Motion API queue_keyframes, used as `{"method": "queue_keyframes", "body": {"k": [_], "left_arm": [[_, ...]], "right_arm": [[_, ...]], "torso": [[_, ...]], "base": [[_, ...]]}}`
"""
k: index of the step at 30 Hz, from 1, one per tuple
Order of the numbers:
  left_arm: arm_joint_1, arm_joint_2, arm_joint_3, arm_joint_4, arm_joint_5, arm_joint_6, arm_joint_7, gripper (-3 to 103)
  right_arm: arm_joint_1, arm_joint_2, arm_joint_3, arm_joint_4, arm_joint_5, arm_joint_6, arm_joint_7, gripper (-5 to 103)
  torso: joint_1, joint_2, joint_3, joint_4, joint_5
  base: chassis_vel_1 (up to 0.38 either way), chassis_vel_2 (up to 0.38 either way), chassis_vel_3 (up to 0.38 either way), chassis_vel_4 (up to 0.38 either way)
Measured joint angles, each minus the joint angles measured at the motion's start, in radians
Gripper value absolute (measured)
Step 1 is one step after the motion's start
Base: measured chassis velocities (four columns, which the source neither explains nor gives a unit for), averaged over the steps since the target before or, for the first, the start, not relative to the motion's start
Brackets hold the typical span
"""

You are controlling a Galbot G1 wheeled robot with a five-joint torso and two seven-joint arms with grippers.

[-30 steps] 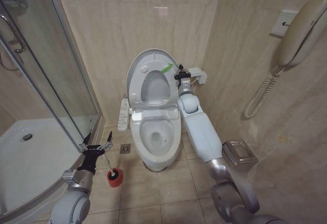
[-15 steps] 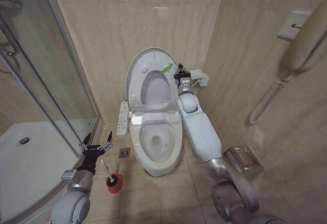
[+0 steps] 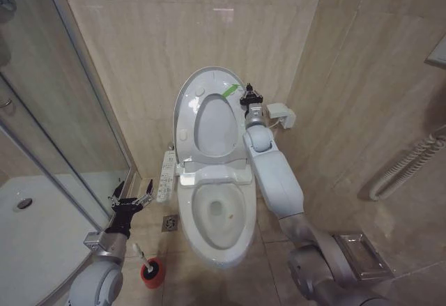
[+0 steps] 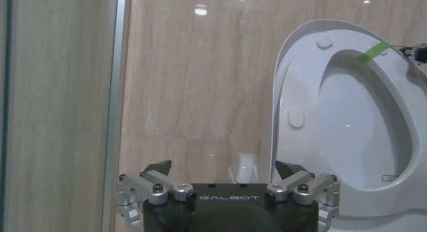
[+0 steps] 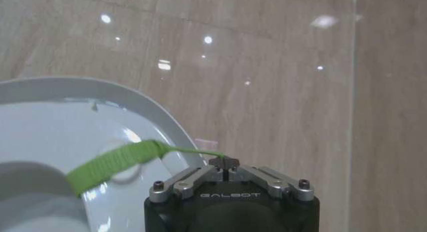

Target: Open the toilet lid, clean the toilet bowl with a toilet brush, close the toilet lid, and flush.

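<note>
Both arms are showing glossy white shells with silver-grey metal joints. Left gripper [image 3: 129,200] is wearing black fingers on a black body; its wrist view is showing silver knuckle blocks with dark screws and white GALBOT lettering. Right gripper [image 5: 225,163] is carrying the same marking, silver links, small screws, black housing.

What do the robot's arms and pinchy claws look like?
The right arm has smooth white shells with silver-grey joints. The left gripper and right gripper are black, with silver bolted finger links and "GALBOT" lettered on the body. The left arm is white with silver-grey joints.
</note>
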Motion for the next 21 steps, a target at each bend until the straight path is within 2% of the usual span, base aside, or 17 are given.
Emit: {"method": "queue_keyframes", "body": {"k": [2, 8, 9, 15, 16, 20, 21], "left_arm": [[0.000, 0.000, 0.000, 0.000, 0.000, 0.000, 0.000, 100], [0.000, 0.000, 0.000, 0.000, 0.000, 0.000, 0.000, 100], [0.000, 0.000, 0.000, 0.000, 0.000, 0.000, 0.000, 100], [0.000, 0.000, 0.000, 0.000, 0.000, 0.000, 0.000, 100], [0.000, 0.000, 0.000, 0.000, 0.000, 0.000, 0.000, 100], [0.000, 0.000, 0.000, 0.000, 0.000, 0.000, 0.000, 100], [0.000, 0.000, -0.001, 0.000, 0.000, 0.000, 0.000, 100]], "right_arm": [[-0.034, -0.016, 0.000, 0.020, 0.009, -0.004, -0.001, 4], [-0.066, -0.029, 0.002, 0.030, 0.019, 0.003, -0.008, 4], [-0.067, -0.029, 0.003, 0.030, 0.019, 0.005, -0.009, 31], [-0.063, -0.015, 0.000, 0.025, 0.013, 0.005, -0.008, 31], [-0.063, -0.013, -0.001, 0.024, 0.012, 0.005, -0.007, 58], [-0.076, -0.015, -0.002, 0.036, 0.014, 0.004, -0.004, 58], [-0.092, -0.019, 0.001, 0.051, 0.016, 0.005, 0.001, 58]], "torso": [[-0.001, 0.000, 0.000, -0.0006, 0.0002], [-0.001, 0.000, 0.000, -0.0017, 0.0002], [0.000, 0.000, 0.000, -0.0018, 0.0002], [0.000, 0.000, 0.000, -0.0015, 0.0002], [0.000, 0.000, 0.000, -0.0012, 0.0003], [0.000, 0.000, 0.000, -0.0002, -0.0004], [0.000, 0.000, 0.000, 0.0006, 0.0009]], "base": [[0.040, -0.073, -0.044, 0.071], [0.018, -0.045, -0.037, 0.025], [0.000, 0.000, 0.000, 0.000], [0.000, 0.000, 0.000, 0.000], [0.000, 0.000, 0.000, 0.000], [0.000, 0.000, 0.000, 0.000], [0.000, 0.000, 0.000, 0.000]]}}
